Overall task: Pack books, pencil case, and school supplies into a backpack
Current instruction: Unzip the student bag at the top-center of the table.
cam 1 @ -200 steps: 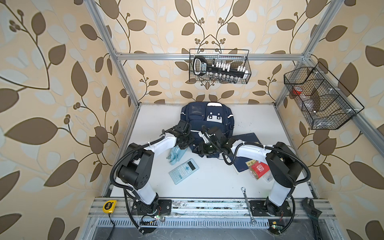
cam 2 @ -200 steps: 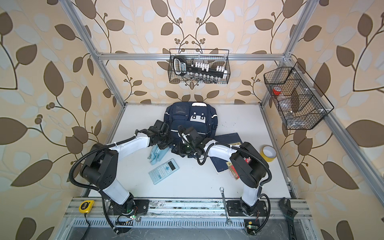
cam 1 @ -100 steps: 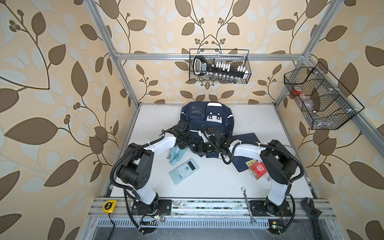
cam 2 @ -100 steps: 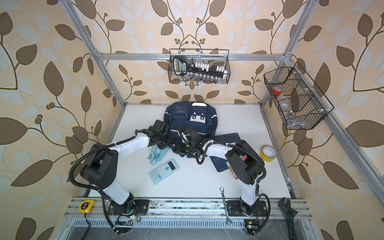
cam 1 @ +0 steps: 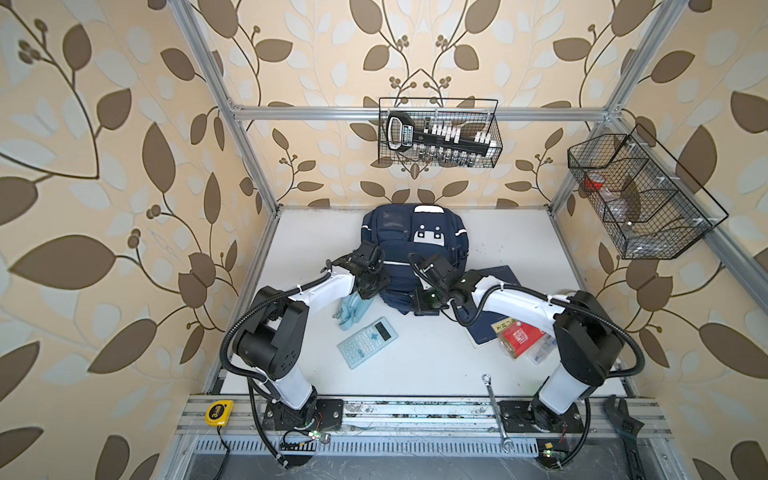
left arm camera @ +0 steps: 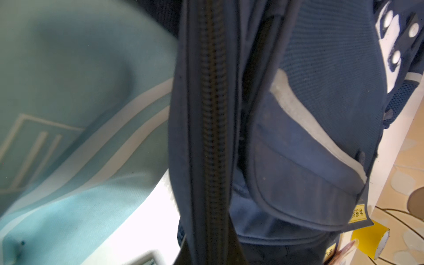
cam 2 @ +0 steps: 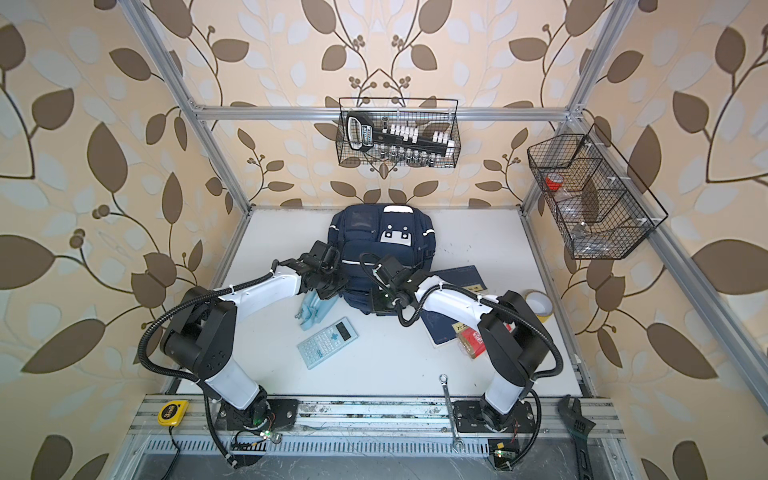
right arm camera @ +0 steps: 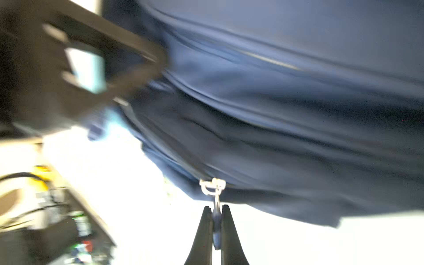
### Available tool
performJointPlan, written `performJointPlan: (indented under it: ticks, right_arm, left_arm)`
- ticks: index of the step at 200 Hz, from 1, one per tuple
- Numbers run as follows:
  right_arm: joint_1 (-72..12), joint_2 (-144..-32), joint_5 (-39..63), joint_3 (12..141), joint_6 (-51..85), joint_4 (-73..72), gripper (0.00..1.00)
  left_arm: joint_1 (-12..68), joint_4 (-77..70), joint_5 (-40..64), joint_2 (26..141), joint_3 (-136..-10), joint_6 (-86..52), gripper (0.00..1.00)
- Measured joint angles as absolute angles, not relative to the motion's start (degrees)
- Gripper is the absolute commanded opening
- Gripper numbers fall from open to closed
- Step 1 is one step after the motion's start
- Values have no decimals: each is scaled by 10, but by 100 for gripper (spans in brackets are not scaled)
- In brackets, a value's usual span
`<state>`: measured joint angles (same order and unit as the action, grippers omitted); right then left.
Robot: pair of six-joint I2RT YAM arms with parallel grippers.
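Backpack (cam 1: 415,249) on table (cam 1: 519,232), right end effector (right arm camera: 215,210) pinching blurred zipper pull (right arm camera: 213,187), left end effector (cam 1: 374,289) clamped on backpack, its tips hidden, leafy walls (cam 1: 124,166).

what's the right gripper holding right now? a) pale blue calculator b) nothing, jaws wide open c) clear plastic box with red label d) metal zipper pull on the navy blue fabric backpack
d: in the right wrist view the right gripper is shut on the small metal zipper pull of the navy blue fabric backpack.
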<state>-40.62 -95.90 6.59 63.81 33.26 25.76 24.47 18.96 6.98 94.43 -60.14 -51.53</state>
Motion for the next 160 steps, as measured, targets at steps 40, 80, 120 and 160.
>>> performJointPlan:
  ticks: [40,80,120,160]
  right_arm:
    - [-303,-969,-55,622,292,324,0]
    - [-206,-1047,-79,669,252,303,0]
    - [-172,-1102,-72,762,228,301,0]
    - [-161,-1100,-38,787,199,271,0]
  left_arm:
    - [246,223,48,898,-603,-502,0]
    - [256,241,43,863,-611,-493,0]
    - [255,231,40,863,-606,-493,0]
    - [253,213,38,863,-592,-495,0]
